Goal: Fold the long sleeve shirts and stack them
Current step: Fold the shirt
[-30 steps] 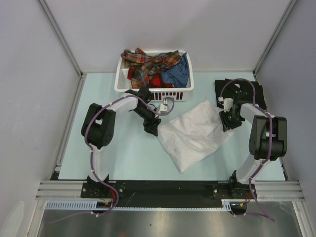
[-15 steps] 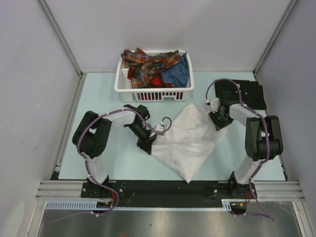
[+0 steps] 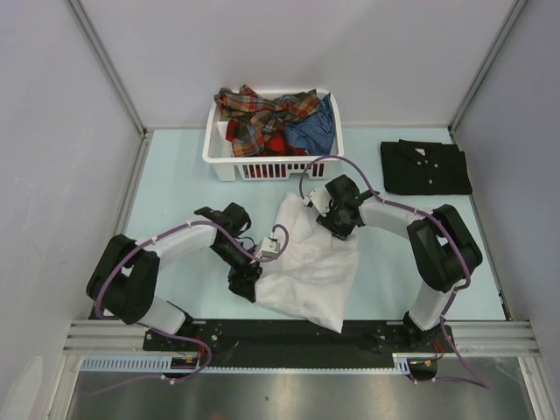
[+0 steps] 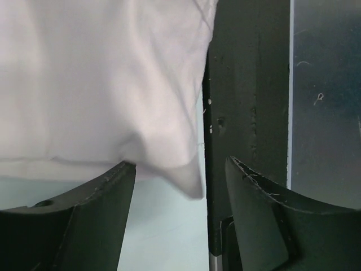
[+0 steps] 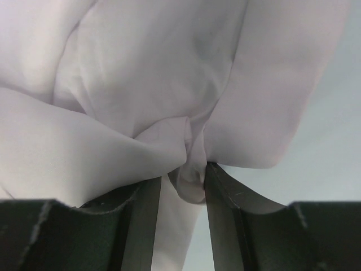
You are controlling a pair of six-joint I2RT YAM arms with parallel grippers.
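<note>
White shirt point(image 3: 311, 262) crumpled on pale blue table point(image 3: 179, 179), grey walls point(image 3: 289, 44) around.

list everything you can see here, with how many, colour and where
white shirt: one, white, rumpled on the middle of the table near the front edge
black shirt: one, black, folded flat at the far right of the table
plaid shirts: count unclear, red, brown and green checks, heaped in the basket
blue shirt: one, blue, at the right end of the basket
basket: one, white slatted plastic, at the far middle of the table
table: one, pale blue, under everything
left tool: one, black, open at the white shirt's left edge
right tool: one, black, shut on a pinch of the white shirt's far edge
</note>
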